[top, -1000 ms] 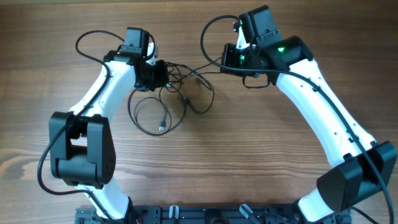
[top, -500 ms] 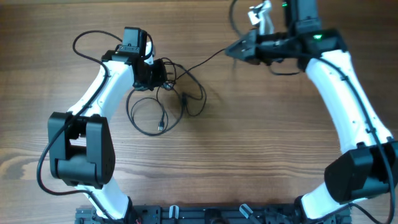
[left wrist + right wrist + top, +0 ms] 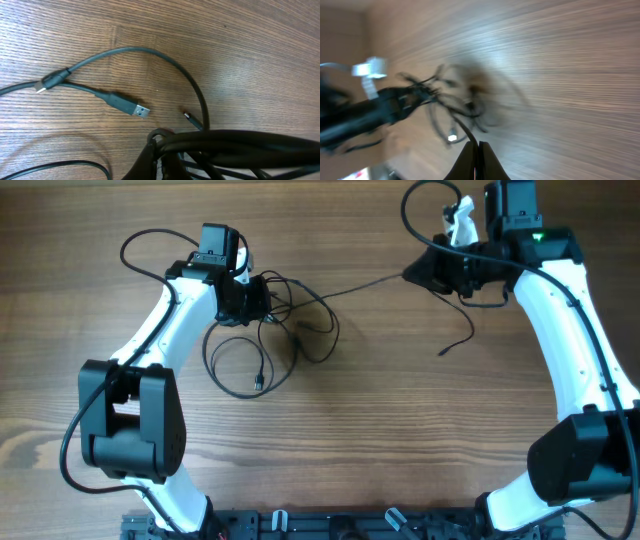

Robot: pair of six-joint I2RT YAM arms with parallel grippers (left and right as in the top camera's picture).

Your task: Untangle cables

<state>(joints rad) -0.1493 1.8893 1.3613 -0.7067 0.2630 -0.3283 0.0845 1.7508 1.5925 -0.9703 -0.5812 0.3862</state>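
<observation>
The cables (image 3: 292, 322) are thin black cords tangled at the upper left of the wooden table. My left gripper (image 3: 262, 298) is shut on the bundle, which crosses the bottom of the left wrist view (image 3: 235, 142). A USB plug (image 3: 138, 108) lies loose on the wood. My right gripper (image 3: 410, 276) is shut on one cable (image 3: 365, 283) that runs in a straight line from the tangle. That cable's free end (image 3: 455, 342) hangs below the right gripper. The blurred right wrist view shows shut fingers (image 3: 469, 157) pinching the cord (image 3: 462, 127).
A loop of cable (image 3: 214, 366) with a plug end (image 3: 259, 385) lies below the tangle. The thicker arm wires curl at the upper left (image 3: 140, 255) and upper right (image 3: 412, 205). The arm bases stand at the front edge (image 3: 320, 525).
My right gripper has moved right and away from the tangle, pulling one cable out into a straight line. Its free end now trails below. The left gripper has stayed put.
</observation>
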